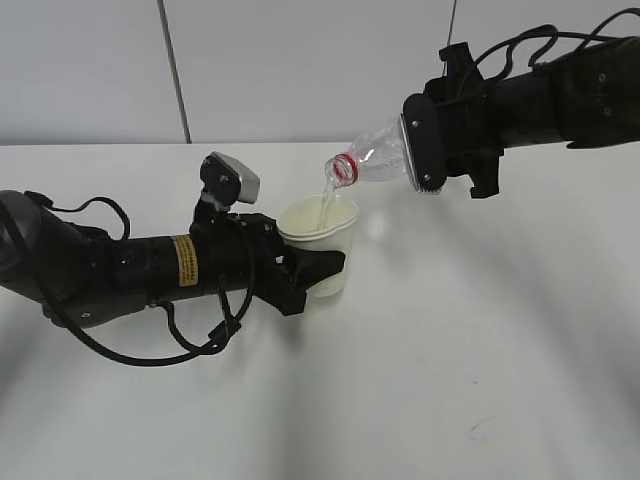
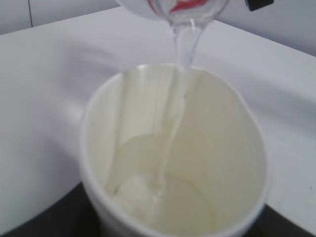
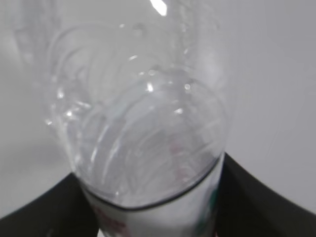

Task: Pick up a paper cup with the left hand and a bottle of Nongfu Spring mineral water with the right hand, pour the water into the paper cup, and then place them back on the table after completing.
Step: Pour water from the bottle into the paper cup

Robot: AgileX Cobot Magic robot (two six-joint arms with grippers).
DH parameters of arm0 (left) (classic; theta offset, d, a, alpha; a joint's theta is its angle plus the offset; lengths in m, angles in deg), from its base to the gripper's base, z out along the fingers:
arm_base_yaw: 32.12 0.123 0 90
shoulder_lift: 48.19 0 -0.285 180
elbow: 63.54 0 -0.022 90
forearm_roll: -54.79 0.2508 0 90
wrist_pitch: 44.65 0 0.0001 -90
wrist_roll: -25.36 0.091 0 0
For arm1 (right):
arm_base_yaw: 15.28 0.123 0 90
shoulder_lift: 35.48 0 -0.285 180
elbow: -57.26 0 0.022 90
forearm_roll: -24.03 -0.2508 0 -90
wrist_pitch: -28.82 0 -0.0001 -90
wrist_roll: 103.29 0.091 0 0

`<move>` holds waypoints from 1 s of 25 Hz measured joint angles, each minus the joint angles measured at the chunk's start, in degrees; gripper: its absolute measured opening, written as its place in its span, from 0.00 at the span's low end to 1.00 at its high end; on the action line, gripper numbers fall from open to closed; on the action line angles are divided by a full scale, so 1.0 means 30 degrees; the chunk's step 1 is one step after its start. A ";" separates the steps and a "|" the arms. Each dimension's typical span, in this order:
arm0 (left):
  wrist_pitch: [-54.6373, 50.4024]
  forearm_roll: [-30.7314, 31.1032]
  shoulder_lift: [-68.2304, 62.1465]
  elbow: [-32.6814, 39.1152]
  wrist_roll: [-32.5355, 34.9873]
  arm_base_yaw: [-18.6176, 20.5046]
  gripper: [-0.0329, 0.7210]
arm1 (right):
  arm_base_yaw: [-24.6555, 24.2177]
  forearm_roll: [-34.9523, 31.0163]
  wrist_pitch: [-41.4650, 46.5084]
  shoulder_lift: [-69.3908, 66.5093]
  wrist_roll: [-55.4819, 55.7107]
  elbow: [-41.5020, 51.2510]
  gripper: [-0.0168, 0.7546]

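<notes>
At frame centre, the left claw [image 1: 322, 272] is clamping the paper cup [image 1: 322, 244] above the bench [image 1: 450, 380]. Farther back, upper right, the right claw [image 1: 425, 140] is gripping the tilted bottle [image 1: 375, 158]; water [image 2: 173, 128] is streaming in. Overtilting could splash past the rim.

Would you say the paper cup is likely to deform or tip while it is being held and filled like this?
The paper cup probably flexes easily: its rim looks oval rather than round in the left gripper. Little water has pooled, so it is likely still light. Once set down, it might tip readily.
</notes>
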 joint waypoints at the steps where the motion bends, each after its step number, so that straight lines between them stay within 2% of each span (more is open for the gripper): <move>1: 0.0000 0.0000 0.0000 0.0000 0.0000 0.0000 0.54 | 0.0000 0.0000 0.0000 0.0000 0.0000 0.0000 0.59; 25: -0.0057 0.0006 0.0000 0.0000 0.0000 0.0000 0.54 | 0.0000 0.0097 0.0000 0.0000 0.0039 0.0000 0.59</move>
